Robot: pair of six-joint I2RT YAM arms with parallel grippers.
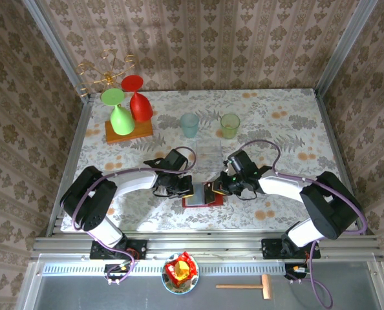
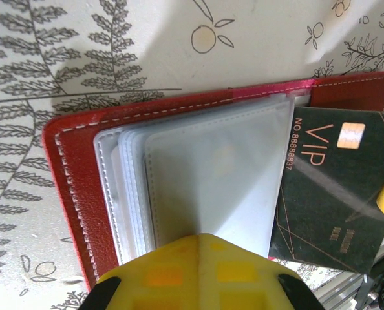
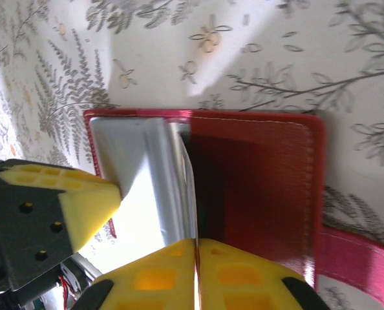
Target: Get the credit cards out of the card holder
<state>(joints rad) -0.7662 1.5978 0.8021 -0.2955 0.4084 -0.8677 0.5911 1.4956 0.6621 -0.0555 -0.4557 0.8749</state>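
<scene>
Your left fingers (image 2: 198, 268) are closed, their yellow tips pressed flat on the greyish clear pockets of the red card holder (image 2: 72, 174). The holder lies open on the worktop (image 1: 276, 123), toward the near edge and between the two arms. Your right fingers (image 3: 191, 261) are pinched together on the dark card (image 2: 328, 187), lettered "VIP", which juts tilted from the holder's right side. Whether its left edge is still tucked under the pockets cannot be told. From above, both pairs of fingers meet over the holder, one from each side.

The worktop wears a pale cloth printed with leaves and orange blossoms. A clear square box (image 1: 208, 158) sits just beyond the holder. Farther back stand a pale blue tumbler (image 1: 189, 124) and a green tumbler (image 1: 229, 124). At the far left, a green goblet (image 1: 121, 119) and a red goblet (image 1: 140, 106) stand upside down on a wooden board (image 1: 128, 132). Damask wallpaper (image 1: 211, 39) lines the walls. A wooden mallet (image 1: 247, 285) lies in the near tray.
</scene>
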